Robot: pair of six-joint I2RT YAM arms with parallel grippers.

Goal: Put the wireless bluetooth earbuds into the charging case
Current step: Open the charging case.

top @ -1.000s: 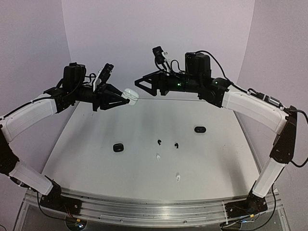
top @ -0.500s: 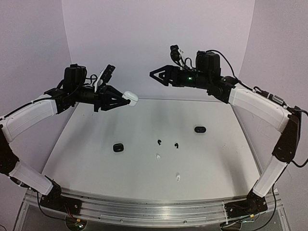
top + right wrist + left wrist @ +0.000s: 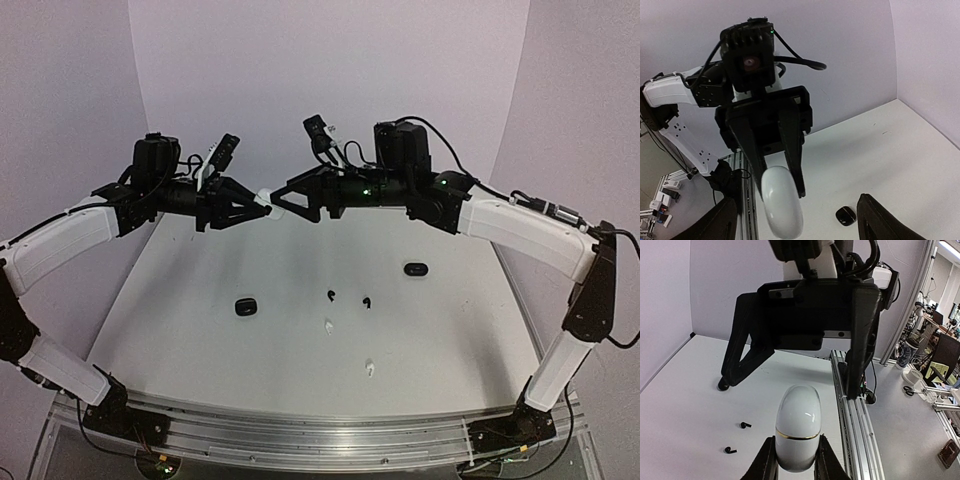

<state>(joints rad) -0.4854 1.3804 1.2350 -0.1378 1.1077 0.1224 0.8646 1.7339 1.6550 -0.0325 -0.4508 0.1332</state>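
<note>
My left gripper (image 3: 262,200) is shut on a white pebble-shaped charging case (image 3: 797,427) with a gold seam, lid closed, and holds it high above the table. My right gripper (image 3: 277,197) is open wide and faces it, with its fingers either side of the case's free end (image 3: 782,202). Two black earbuds (image 3: 331,294) (image 3: 367,300) and two white earbuds (image 3: 328,325) (image 3: 370,368) lie on the table's middle. The black pair also shows in the left wrist view (image 3: 745,425) (image 3: 730,450). Other earbuds are out of view.
A black case (image 3: 245,307) lies left of the earbuds, and another black case (image 3: 416,268) lies to the right. The left one also shows in the right wrist view (image 3: 845,215). Walls close the table at the back and sides.
My right gripper pulled up and to the right half a second ago, then came back left and now straddles the white case's end. My left arm has held still.
</note>
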